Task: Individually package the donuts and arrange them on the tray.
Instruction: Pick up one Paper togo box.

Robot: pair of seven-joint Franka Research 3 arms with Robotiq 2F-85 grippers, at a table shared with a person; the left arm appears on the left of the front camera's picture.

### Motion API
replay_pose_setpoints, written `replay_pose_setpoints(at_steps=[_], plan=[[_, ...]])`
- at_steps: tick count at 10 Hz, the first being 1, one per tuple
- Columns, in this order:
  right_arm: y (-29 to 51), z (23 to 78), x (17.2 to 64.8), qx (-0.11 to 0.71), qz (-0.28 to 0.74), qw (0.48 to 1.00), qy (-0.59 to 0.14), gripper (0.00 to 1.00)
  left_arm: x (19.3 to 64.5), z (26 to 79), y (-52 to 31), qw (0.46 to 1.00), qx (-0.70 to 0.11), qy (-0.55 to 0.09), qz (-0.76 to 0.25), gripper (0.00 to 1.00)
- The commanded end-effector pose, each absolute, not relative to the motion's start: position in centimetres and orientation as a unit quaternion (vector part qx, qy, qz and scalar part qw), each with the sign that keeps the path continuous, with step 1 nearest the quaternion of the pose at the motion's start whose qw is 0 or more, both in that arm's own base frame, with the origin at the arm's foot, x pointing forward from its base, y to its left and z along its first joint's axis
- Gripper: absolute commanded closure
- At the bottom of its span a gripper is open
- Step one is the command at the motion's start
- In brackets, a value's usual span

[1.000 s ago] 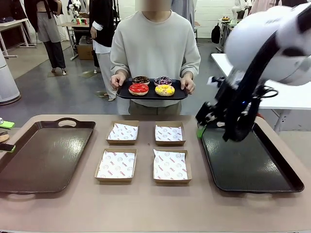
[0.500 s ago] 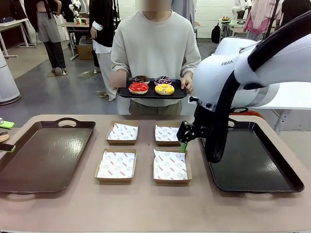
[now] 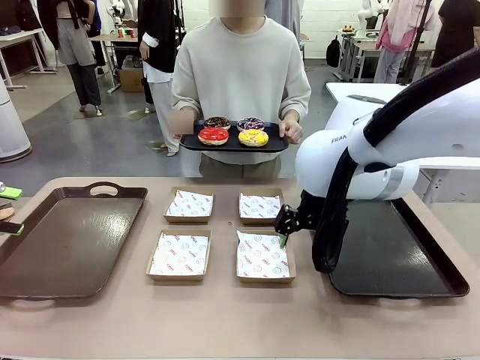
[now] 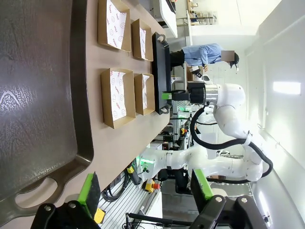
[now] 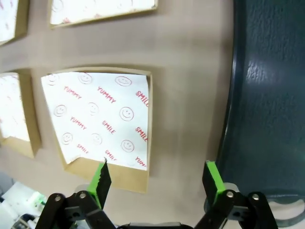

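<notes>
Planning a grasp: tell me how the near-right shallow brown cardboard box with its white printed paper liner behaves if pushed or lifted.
The shallow brown cardboard box is empty and thin-walled, so probably light; a push would likely slide it on the table. Its white printed paper liner sits askew, probably loose, so it may shift. Low walls: tipping seems unlikely.

"YUMMY" and "SMILE" in red on paper liner [image 5: 97,114], "FRA" on right arm [image 3: 341,150]

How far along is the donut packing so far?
Barely begun. Four paper-lined brown cardboard boxes are set out. The right gripper, open and empty, hovers by the near-right box. All four ring donuts sit on the black tray the person holds, none boxed yet.
</notes>
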State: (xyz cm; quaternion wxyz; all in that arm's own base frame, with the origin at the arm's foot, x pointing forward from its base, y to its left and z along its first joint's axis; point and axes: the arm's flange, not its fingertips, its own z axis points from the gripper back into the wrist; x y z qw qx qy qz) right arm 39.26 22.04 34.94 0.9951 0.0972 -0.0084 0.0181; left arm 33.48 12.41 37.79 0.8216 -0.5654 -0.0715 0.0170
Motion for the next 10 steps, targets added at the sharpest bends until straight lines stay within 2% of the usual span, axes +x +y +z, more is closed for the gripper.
replay_pose_setpoints(at_steps=[1,2,3,10], plan=[[22.4,34.43,38.77,0.084,0.01,0.996,-0.016,0.0,33.43,37.95,12.47,0.82,-0.568,-0.071,0.015,0.0],[22.71,34.74,38.52,0.119,0.014,0.993,-0.002,0.0,33.43,37.95,12.47,0.82,-0.568,-0.071,0.015,0.0],[21.99,34.54,39.03,0.096,0.018,0.995,-0.008,0.0,33.43,37.95,12.47,0.82,-0.568,-0.071,0.015,0.0],[21.81,34.56,39.07,0.1,0.015,0.995,-0.006,0.0,33.43,37.95,12.47,0.82,-0.568,-0.071,0.015,0.0]])
